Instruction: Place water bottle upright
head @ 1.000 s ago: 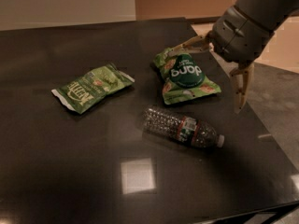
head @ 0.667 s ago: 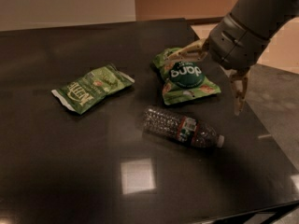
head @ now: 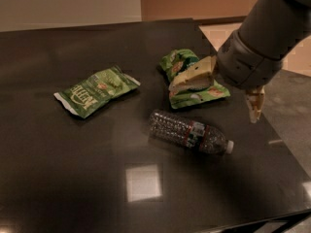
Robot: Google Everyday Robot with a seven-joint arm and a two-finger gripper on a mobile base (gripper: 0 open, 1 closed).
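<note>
Camera view: water bottle (head: 188, 132) flat on its side on black table (head: 73, 169), cap (head: 229, 146) toward 4 o'clock. At its 1 o'clock, gripper (head: 212, 103), jaws spread wide, empty, one finger (head: 192, 79) across green snack bag (head: 177, 62).

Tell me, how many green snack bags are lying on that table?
2. One snack bag lies at the left; the other snack bag sits behind the lying water bottle, partly covered by the open gripper hovering above it. None seems hidden.
</note>
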